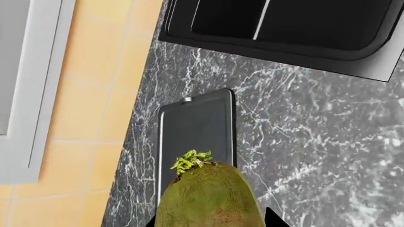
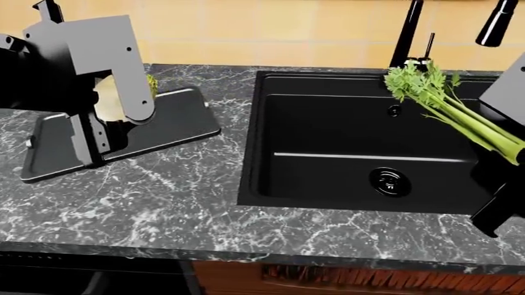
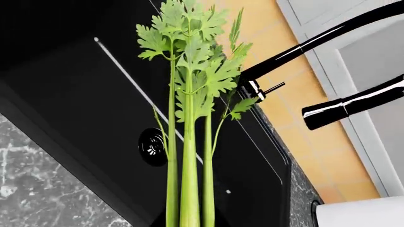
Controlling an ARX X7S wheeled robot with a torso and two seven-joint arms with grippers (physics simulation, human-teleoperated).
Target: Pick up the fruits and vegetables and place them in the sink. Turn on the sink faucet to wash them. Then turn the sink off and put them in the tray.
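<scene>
My left gripper (image 2: 110, 114) is shut on the round bulb (image 2: 107, 97) and holds it just above the black tray (image 2: 176, 117) at the counter's left. In the left wrist view the bulb (image 1: 208, 194) looks olive-brown with a small green sprout and fills the space between the jaws of the left gripper (image 1: 211, 220), over the tray (image 1: 196, 123). My right gripper (image 2: 508, 153) is shut on the celery stalk (image 2: 447, 104) and holds it above the black sink (image 2: 271, 123), leaves toward the faucet (image 2: 407, 31). The celery (image 3: 189, 142) hangs over the sink's drain (image 3: 153, 147).
The faucet's thin lever (image 2: 428, 46) stands beside its column at the sink's back rim. A second black spout (image 2: 498, 21) hangs at the top right. Marble counter (image 2: 164, 196) surrounds sink and tray. A white object (image 3: 360, 213) sits beyond the sink's corner.
</scene>
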